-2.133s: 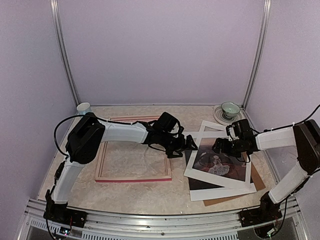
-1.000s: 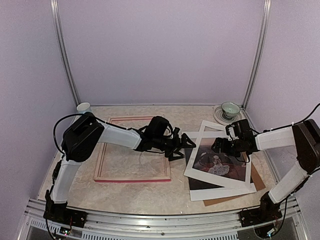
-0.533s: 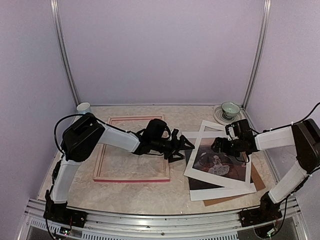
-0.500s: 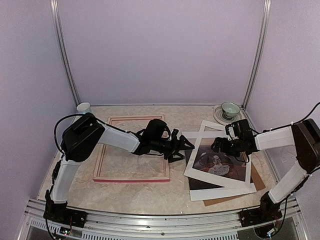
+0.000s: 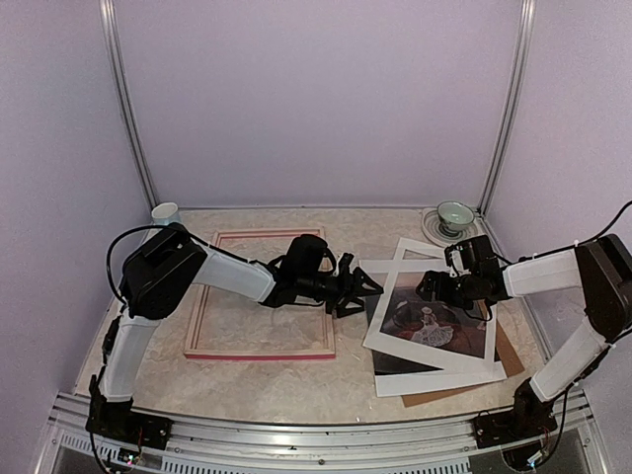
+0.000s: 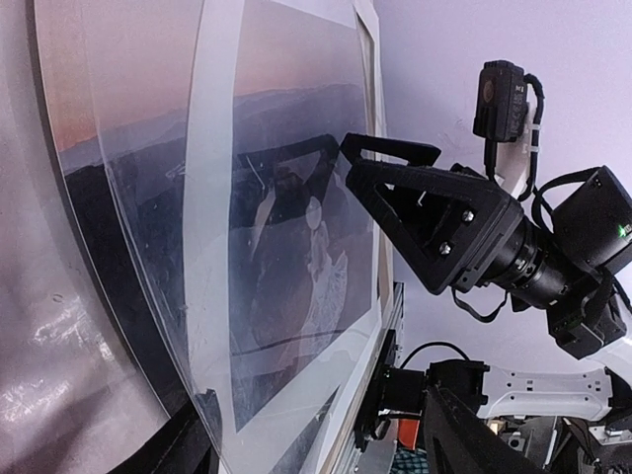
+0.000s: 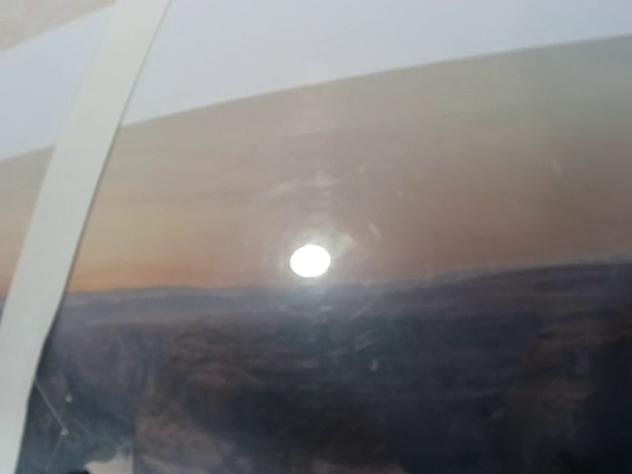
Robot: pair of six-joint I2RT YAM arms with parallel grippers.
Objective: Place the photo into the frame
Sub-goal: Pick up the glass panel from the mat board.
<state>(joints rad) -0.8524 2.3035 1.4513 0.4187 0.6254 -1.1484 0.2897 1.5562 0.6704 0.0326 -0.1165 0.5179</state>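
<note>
Just ahead of left claw, jaws spread, gripping nothing: photo. Thin glossy print, probably floppy, slippery, creases easy. I'd pinch white border edge.

Both arms had smooth white link shells between bulky black joint housings; the left arm and the right arm each carried a large rounded black block at the elbow. Thin black cables looped loosely along each of them down to black base blocks. The left hand and the right hand were matte black with open, triangular-framed fingers fixed by small silver screws, and a boxy black camera sat on the right wrist beside a white tie and a tiny green light.
</note>
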